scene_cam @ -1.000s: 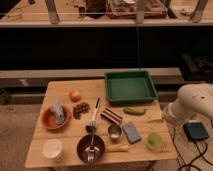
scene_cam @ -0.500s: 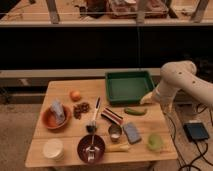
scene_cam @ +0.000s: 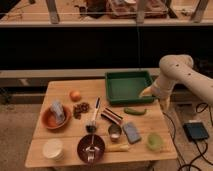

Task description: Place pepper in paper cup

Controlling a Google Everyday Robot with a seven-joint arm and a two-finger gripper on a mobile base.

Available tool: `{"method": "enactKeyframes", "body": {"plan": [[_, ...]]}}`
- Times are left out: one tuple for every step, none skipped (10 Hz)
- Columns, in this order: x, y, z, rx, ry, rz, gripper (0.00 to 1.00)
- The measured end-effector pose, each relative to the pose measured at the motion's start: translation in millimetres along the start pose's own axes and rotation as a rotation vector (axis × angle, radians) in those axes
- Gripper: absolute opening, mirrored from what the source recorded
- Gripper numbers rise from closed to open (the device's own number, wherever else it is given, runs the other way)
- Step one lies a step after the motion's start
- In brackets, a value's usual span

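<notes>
The pepper is slim and dark green. It lies on the wooden table just in front of the green tray. The paper cup is short, wide and cream-white. It stands at the table's front left corner, far from the pepper. My white arm reaches in from the right. My gripper hangs at the tray's front right corner, a little above and to the right of the pepper.
Between the pepper and the cup stand an orange bowl, a dark bowl with a fork, a metal cup, a snack bar and a blue-grey pad. A light green round object sits at the front right. An orange sits at the back left.
My arm has swung from low at the table's right side up and left, bringing the gripper to the tray's front right corner. The table objects have not moved.
</notes>
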Motion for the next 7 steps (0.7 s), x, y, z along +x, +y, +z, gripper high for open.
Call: {"method": "enactKeyframes", "body": {"plan": [[-6, -4, 1, 0.019, 0.028, 0.063, 0.8], [-16, -15, 3, 0.051, 0.078, 0.167, 0.8], [-23, -22, 5, 0.07, 0.121, 0.273, 0.8], [-23, -23, 7, 0.068, 0.158, 0.391, 0.8], [-25, -27, 9, 0.067, 0.176, 0.483, 0.8], [-27, -32, 10, 0.069, 0.194, 0.562, 0.8], [-27, -32, 11, 0.07, 0.21, 0.617, 0.8]]}}
